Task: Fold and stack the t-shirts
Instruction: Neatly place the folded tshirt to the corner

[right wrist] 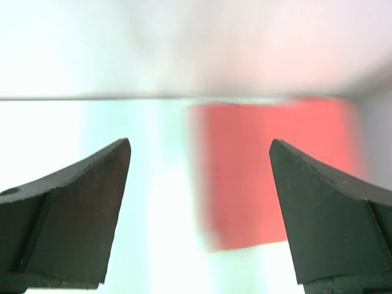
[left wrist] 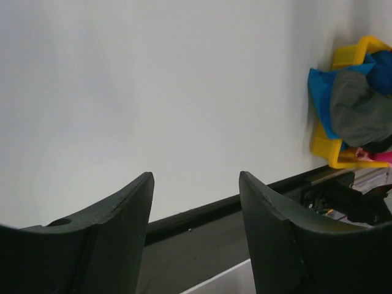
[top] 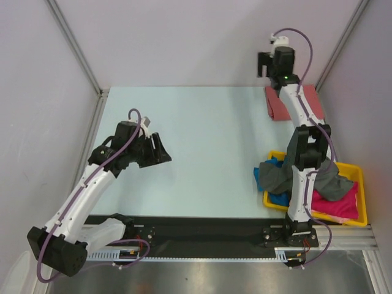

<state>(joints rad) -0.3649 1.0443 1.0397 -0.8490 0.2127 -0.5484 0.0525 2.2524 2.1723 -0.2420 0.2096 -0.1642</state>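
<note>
A folded salmon-red t-shirt [top: 278, 105] lies flat at the far right of the table. It also shows, blurred, in the right wrist view [right wrist: 269, 177]. My right gripper [top: 267, 65] is open and empty, raised above the shirt's far-left corner. A dark grey t-shirt [top: 273, 175], a bright blue one [top: 279, 199] and a magenta-pink one [top: 338, 206] lie crumpled in and over the yellow tray [top: 362, 190]. My left gripper [top: 163, 151] is open and empty over the left middle of the table [left wrist: 196, 177].
The yellow tray [left wrist: 340, 154] stands at the near right, with the blue shirt [left wrist: 318, 92] and grey shirt [left wrist: 358, 110] hanging over its left rim. A black strip [top: 202, 228] runs along the near edge. Metal frame posts stand at the far corners.
</note>
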